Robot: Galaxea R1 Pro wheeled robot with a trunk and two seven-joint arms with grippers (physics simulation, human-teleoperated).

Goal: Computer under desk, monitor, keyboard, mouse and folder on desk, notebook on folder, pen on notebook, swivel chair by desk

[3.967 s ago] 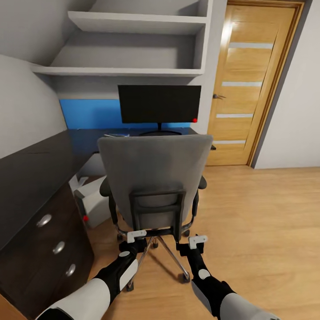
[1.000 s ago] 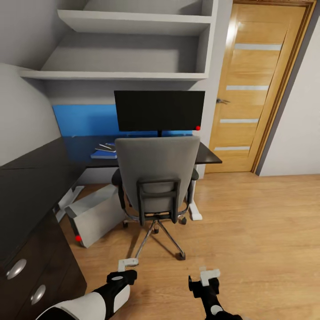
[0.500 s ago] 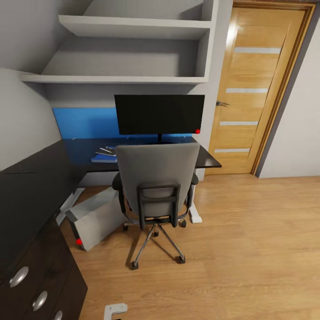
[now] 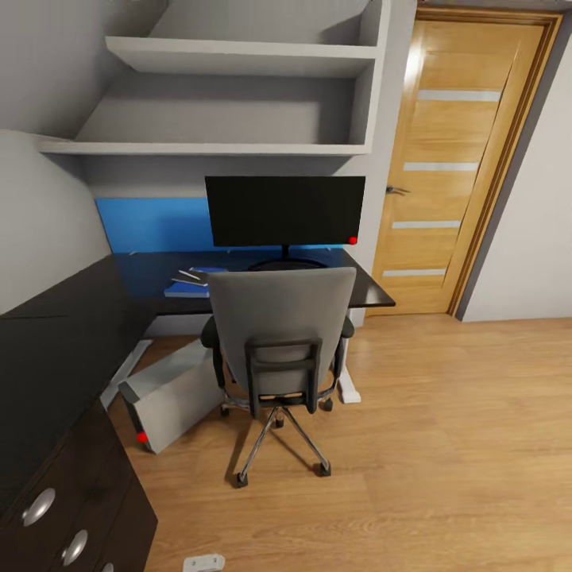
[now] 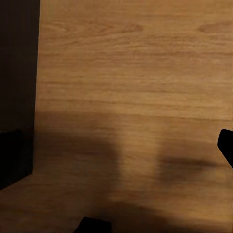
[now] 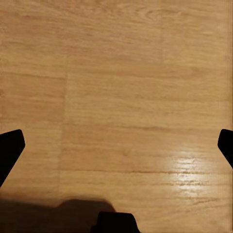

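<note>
Head view: an attic bedroom with a light wood floor (image 4: 445,445), an oak door (image 4: 453,167) with frosted strips at right, and grey-white wall shelves (image 4: 230,103) above a blue wall panel (image 4: 151,222). The L-shaped desk (image 4: 71,318), its glossy black surface on white slab legs, runs along the back wall and down the left side, where dark drawers with round silver knobs (image 4: 38,506) sit beneath it. The grey swivel chair (image 4: 278,342), black armrests and chrome five-spoke base, stands pulled up to the surface with its back to the camera. The wide black monitor (image 4: 284,210) stands upright on the surface behind the chair, a red dot at its lower right corner. The light grey computer (image 4: 171,393) sits tilted on the floor beneath the surface, just left of the chair, a red dot at its lower corner. The blue folder (image 4: 184,289) lies flat on the surface left of the chair back, with small items on top too small to make out. A white tip of the left end effector (image 4: 205,563) shows at the bottom edge. In the left wrist view, the left end effector hangs over bare floor beside a dark cabinet side (image 5: 17,92); how far apart its fingers stand cannot be told. In the right wrist view, the right end effector (image 6: 116,145) hangs over bare floor, dark fingertips (image 6: 9,145) spread wide and holding nothing.
</note>
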